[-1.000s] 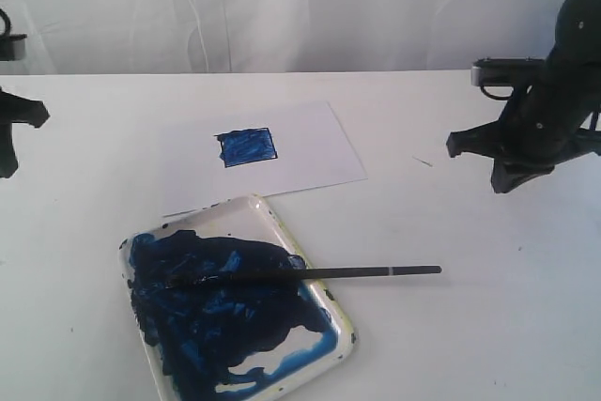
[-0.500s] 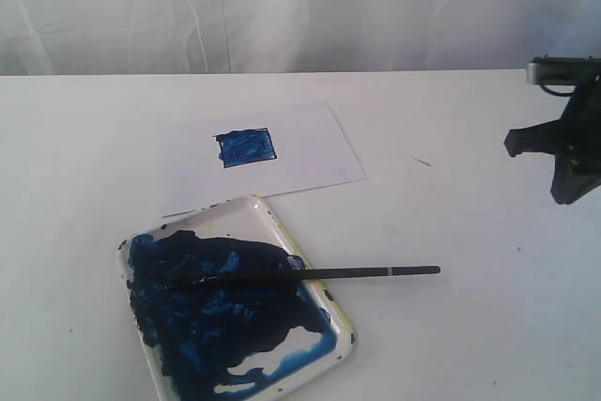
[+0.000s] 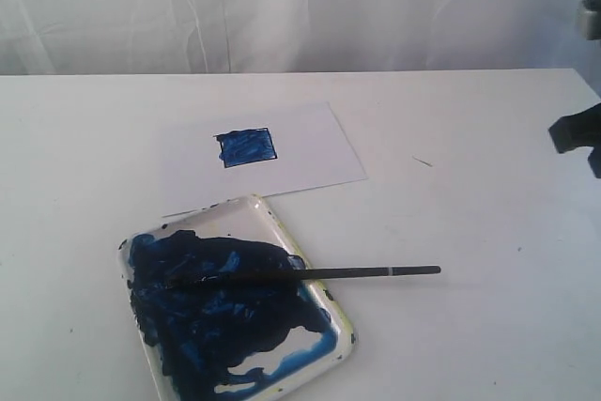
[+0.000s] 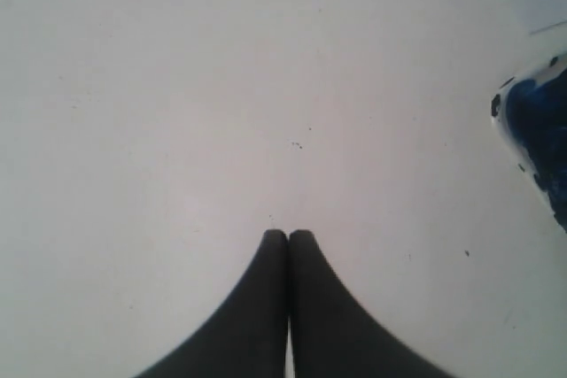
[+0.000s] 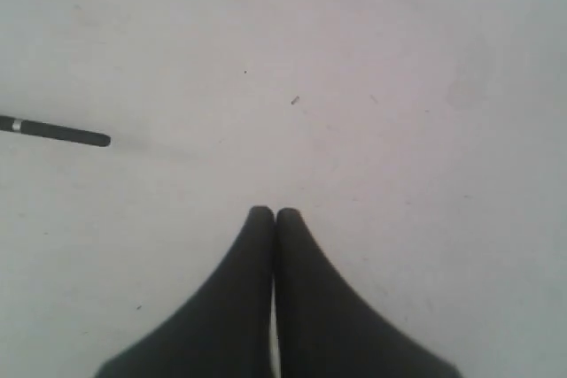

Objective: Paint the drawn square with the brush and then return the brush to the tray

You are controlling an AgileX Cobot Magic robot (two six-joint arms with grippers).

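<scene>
One brush (image 3: 310,274) lies with its tip in the one paint-smeared tray (image 3: 246,216), near left, its handle out over the rim to the right. One blue-filled drawn square (image 3: 247,147) sits on one sheet of paper (image 3: 319,152), farther back. Two grippers, the left gripper (image 4: 288,235) and the right gripper (image 5: 275,212), have jaws pressed together and hold nothing. The table (image 3: 470,213) is white, with a white curtain (image 3: 282,7) behind.
</scene>
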